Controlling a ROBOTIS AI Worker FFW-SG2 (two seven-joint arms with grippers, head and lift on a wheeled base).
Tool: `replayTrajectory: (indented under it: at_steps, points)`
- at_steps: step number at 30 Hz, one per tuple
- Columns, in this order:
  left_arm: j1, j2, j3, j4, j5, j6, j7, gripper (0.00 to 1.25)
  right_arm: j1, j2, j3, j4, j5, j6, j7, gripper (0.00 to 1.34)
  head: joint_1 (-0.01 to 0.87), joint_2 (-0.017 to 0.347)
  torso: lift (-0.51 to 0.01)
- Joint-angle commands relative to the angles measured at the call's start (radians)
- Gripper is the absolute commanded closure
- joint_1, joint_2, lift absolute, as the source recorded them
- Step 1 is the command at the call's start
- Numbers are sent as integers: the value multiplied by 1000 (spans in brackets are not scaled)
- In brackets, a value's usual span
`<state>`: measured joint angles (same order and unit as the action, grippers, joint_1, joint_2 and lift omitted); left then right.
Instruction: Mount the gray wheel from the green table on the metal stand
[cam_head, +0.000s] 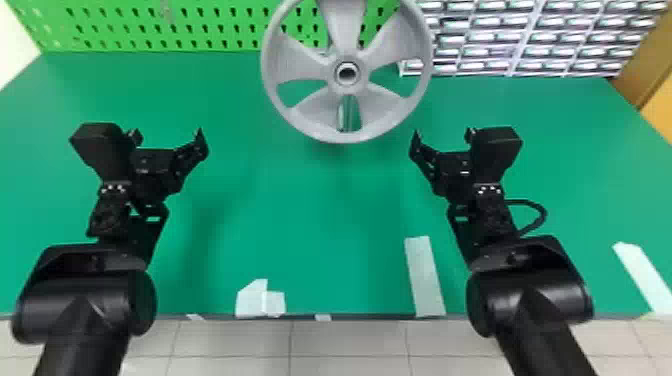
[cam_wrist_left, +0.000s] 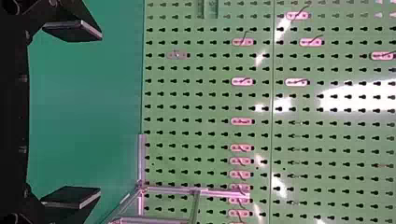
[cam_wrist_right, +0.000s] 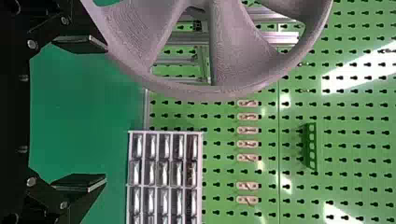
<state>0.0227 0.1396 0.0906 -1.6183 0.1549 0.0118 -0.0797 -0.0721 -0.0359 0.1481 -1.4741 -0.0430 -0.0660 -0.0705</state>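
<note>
In front of you spreads the green worktop (cam_head: 300, 215), with the pegboard (cam_head: 115, 46) along its far side and the drawer rack (cam_head: 500, 37) at the far right. The metal stand (cam_wrist_right: 285, 37) shows its bars behind the gray wheel (cam_head: 312, 131), which is upright and faces you, apparently held up by the stand rather than lying flat.

By the look of it, your mounting is all but done: the wheel seems to be on the stand with neither arm holding it. What may be left for you is a check of the seating at the hub (cam_head: 346, 73) and drawing the arms clear; you cannot tell from here how far on it sits.

The wheel lies beyond your two tools and between them, well apart from the left tool (cam_head: 167, 134) and closer to the right tool (cam_head: 443, 133), whose inner finger is near the lower rim. Both tools are released, fingers spread wide with nothing between them. Smallest of all, you have strips of pale tape (cam_head: 425, 275) along the worktop's near edge
</note>
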Motion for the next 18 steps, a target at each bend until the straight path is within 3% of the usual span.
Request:
replayTrajectory:
  at_steps: [1, 18]
  points:
    - [-1, 0, 1, 0, 0, -3, 0, 116, 0, 1, -1, 0, 0, 0, 0, 300, 867, 52, -100]
    - [-1, 0, 0, 0, 2, -9, 0, 116, -2, 1, -1, 0, -2, 0, 0, 300, 867, 52, -100]
